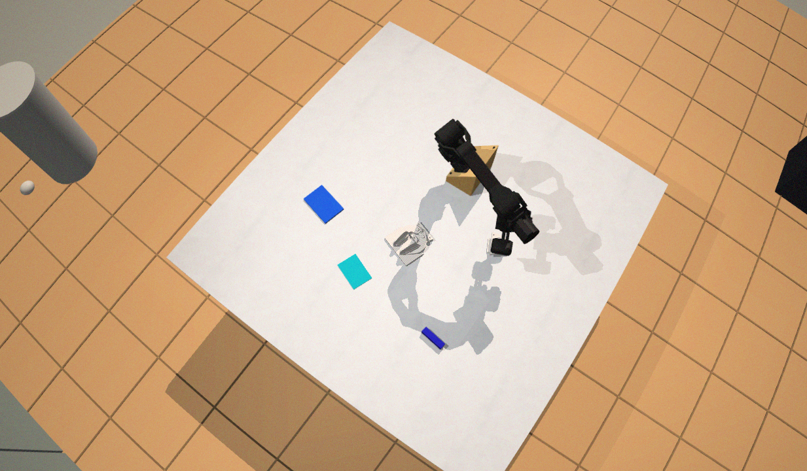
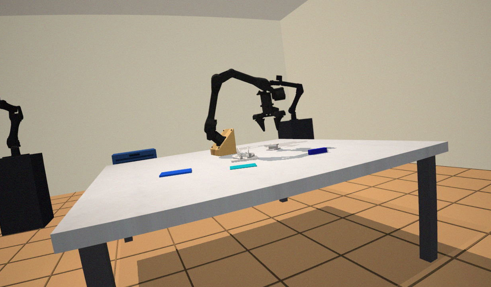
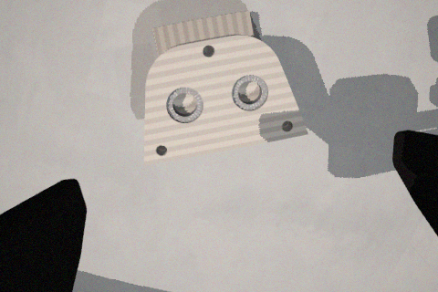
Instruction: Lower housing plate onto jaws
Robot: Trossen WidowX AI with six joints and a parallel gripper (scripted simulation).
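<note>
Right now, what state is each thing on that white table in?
Hand: open, nothing between its fingers, above the table.
Housing plate: on the table, not on the jaw stubs.
Jaw assembly: uncovered.
Blue slab: lying flat.
Cyan slab: lying flat.
</note>
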